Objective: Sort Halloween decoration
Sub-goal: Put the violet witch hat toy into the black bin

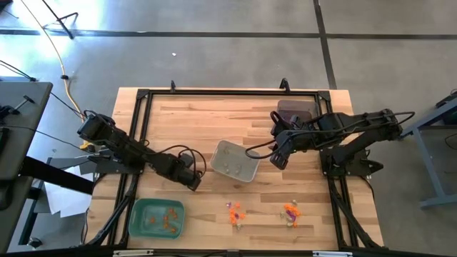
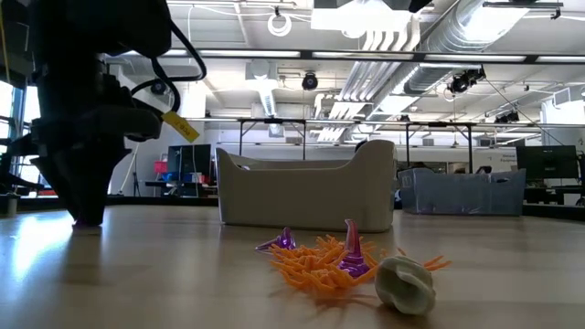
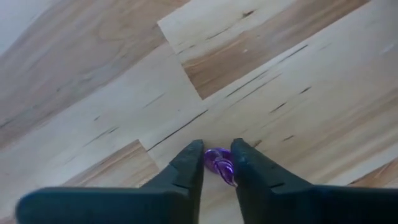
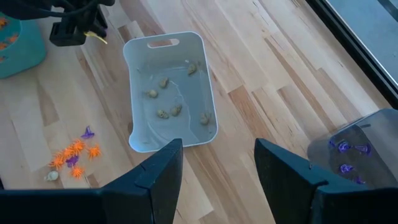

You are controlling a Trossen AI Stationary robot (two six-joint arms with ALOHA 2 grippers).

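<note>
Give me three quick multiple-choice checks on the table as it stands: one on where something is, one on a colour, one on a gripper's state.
1. Where is the grey tray?
A. Mid-table, between the two arms
B. At the table's front-left corner
C. Off the table

2. What colour is the trinket between the left gripper's fingers?
A. Orange
B. Purple
C. Pale beige

3. How is the right gripper set?
A. Shut on a trinket
B. Shut and empty
C. Open, holding nothing

Answers:
1. A, the high view shows it in the middle with an arm on either side; the green tray holds the front-left spot.
2. B, the left wrist view shows a purple piece flanked by the two dark fingers.
3. C, the right wrist view shows its fingers spread wide above the table with nothing in the gap.
</note>
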